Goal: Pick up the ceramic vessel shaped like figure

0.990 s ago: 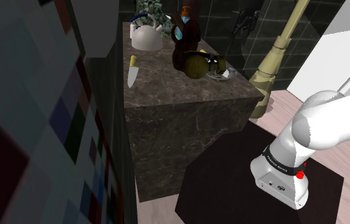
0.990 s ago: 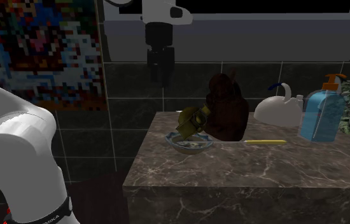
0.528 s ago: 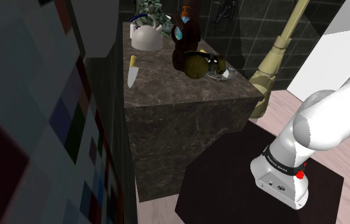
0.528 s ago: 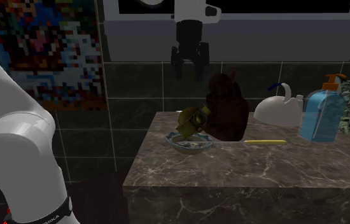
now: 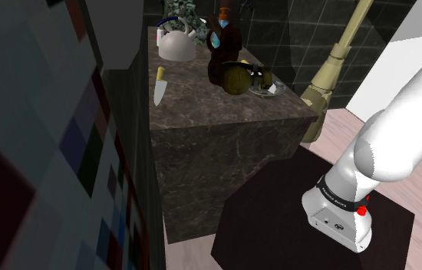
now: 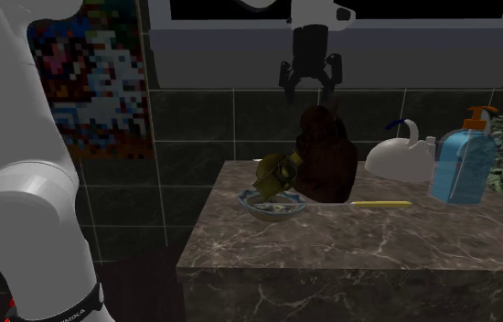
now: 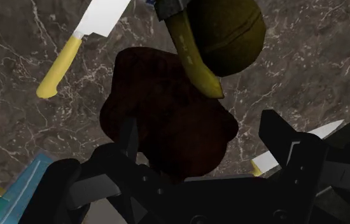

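My gripper point(image 6: 310, 80) hangs right over the figure point(image 6: 325, 157), jaws spread wide, gripping nothing. In the wrist view my gripper point(image 7: 200, 127) straddles the figure point(image 7: 167, 118), one finger point(image 7: 129, 135) on each flank, neither plainly touching it. The figure is dark brown, lumpy and upright on the counter point(image 6: 369, 242), which is dark marble with pale veins.

Everything else, placed from the figure:

An olive round thing point(image 6: 277, 176) sits against it on the second exterior view's left, resting just behind a small bowl point(image 6: 272, 210). In the wrist view the olive thing point(image 7: 228, 28) has a yellow strap that overlaps the figure's edge.

A knife point(image 6: 379, 204) with a yellow handle lies flat just beside the figure on the second exterior view's right. The wrist view shows the knife point(image 7: 81, 44) with a white blade, apart from the figure.

Farther right of the figure in that exterior view — a white kettle point(image 6: 398, 157), then a blue soap bottle point(image 6: 460, 166) with an orange pump.

Behind the figure is a dark tiled wall, with a pixelated poster point(image 6: 80, 82) well to the left.

Shoulder view: kettle point(image 5: 177, 47) and knife point(image 5: 159, 86) lie left of the figure — my white arm point(image 5: 401, 130) is well to its lower right.
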Robot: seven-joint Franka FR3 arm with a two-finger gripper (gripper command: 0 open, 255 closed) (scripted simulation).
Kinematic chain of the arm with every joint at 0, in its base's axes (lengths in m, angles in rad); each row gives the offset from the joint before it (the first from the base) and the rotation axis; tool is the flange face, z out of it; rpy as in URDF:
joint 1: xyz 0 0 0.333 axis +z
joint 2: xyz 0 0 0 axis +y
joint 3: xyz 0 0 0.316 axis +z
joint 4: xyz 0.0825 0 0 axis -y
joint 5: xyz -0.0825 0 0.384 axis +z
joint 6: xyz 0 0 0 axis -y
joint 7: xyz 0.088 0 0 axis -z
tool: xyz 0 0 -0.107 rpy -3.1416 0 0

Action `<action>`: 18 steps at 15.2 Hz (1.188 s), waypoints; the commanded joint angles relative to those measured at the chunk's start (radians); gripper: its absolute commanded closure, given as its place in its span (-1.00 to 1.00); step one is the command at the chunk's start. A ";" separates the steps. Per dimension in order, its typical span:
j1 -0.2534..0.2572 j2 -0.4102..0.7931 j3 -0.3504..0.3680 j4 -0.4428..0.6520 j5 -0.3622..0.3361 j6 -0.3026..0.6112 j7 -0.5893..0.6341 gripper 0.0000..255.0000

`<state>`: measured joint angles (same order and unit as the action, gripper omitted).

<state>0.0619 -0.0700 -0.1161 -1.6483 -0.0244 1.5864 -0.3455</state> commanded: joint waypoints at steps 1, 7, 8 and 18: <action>0.003 0.084 0.000 0.103 0.000 -0.016 -0.044 -1.00; 0.004 0.309 0.010 0.409 0.002 -0.089 -0.135 -1.00; 0.005 0.302 0.010 0.385 0.002 -0.072 -0.134 -1.00; 0.007 0.276 0.011 0.274 -0.001 0.013 -0.130 1.00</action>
<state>0.0691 0.2053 -0.1053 -1.3743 -0.0253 1.5992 -0.4749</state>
